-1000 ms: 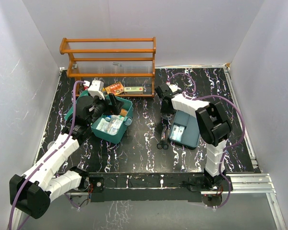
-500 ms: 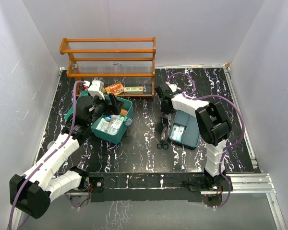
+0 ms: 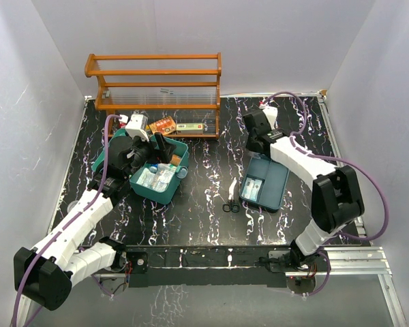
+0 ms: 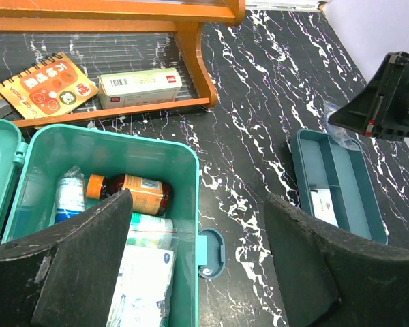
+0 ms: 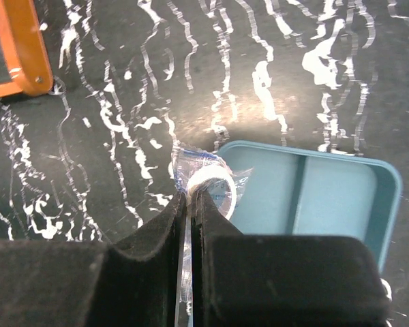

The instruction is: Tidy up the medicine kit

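Observation:
The medicine kit [image 3: 179,162] is an open teal box holding a brown bottle [image 4: 133,191] and white packets. Its rim [image 4: 191,163] passes under my left gripper [image 4: 198,204], which hangs open over the right wall with nothing between its fingers; from above, the left gripper [image 3: 160,146] is over the box. The darker insert tray [image 3: 278,178] lies to the right, also in both wrist views [image 4: 307,160] [image 5: 320,187]. My right gripper [image 5: 191,194] is shut on a white tape roll in clear wrap [image 5: 218,182], held above the tray's far left corner [image 3: 258,144].
An orange wooden rack [image 3: 157,82] stands at the back, with a small spiral notebook [image 4: 48,85] and a white carton [image 4: 140,85] on its bottom shelf. Scissors [image 3: 230,201] lie on the black marbled table left of the tray. White walls enclose three sides.
The right arm has swung from beside the tray's left edge to the tray's far end, and its jaws have closed on the wrapped tape roll. The left arm has not moved.

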Motion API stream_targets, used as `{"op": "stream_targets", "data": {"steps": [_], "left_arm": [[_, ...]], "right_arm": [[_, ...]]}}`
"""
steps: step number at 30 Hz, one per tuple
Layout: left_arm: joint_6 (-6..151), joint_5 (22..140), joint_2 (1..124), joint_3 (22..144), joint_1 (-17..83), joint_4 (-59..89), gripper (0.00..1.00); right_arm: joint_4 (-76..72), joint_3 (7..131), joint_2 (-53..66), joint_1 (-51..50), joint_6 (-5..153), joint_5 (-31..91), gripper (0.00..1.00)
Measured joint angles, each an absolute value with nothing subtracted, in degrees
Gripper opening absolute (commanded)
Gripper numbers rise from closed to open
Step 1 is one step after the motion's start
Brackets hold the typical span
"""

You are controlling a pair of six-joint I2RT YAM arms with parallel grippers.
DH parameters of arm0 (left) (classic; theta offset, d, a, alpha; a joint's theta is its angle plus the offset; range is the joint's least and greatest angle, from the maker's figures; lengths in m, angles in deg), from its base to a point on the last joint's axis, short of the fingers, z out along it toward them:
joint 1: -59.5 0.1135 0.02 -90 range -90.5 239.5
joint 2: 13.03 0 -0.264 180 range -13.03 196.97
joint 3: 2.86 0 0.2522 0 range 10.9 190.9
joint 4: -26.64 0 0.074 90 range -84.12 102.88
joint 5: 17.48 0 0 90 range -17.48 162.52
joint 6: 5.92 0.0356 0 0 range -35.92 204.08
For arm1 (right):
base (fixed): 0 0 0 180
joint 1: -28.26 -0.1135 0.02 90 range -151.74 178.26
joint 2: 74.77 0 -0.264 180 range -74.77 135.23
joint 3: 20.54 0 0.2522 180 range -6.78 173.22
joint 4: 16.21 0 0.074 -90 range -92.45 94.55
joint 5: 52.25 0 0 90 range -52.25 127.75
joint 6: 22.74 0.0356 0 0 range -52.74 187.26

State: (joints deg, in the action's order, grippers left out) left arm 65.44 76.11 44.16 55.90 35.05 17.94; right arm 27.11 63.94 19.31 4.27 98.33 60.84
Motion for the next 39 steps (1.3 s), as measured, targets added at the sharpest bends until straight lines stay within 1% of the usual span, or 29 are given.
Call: {"op": "stream_targets", "data": {"steps": [3,8,16,21,24,26,31,39], "left_arm": [[65.42,76.15,44.16,55.90,35.05,17.94,0.76],[65.16,76.24,44.18,55.90,35.05,17.96,0.76],[64.72,76.61,44.20,55.90,35.05,17.96,0.76],[64.61,76.66,44.20,55.90,35.05,17.94,0.76],[64.55,76.66,44.20,55.90,35.05,17.94,0.76],[64.50,76.66,44.20,55.90,35.05,17.94,0.76],[64.31,76.79,44.20,55.90,35.05,17.96,0.76],[63.91,77.12,44.36,55.90,35.05,17.96,0.77]], "right_arm": [[26.78,60.88,17.52,6.10,98.20,61.54,0.00],[26.85,56.44,17.74,7.68,97.69,61.32,0.00],[22.22,55.74,23.05,7.81,95.38,58.41,0.03],[21.03,55.78,26.90,7.81,94.41,57.86,0.08],[21.08,55.83,27.47,7.81,94.33,57.76,0.19],[21.32,56.13,27.45,7.81,94.33,57.76,0.23],[22.54,56.37,26.79,7.81,94.30,57.89,0.24],[26.52,56.37,21.13,7.81,94.83,56.77,0.25]]}}
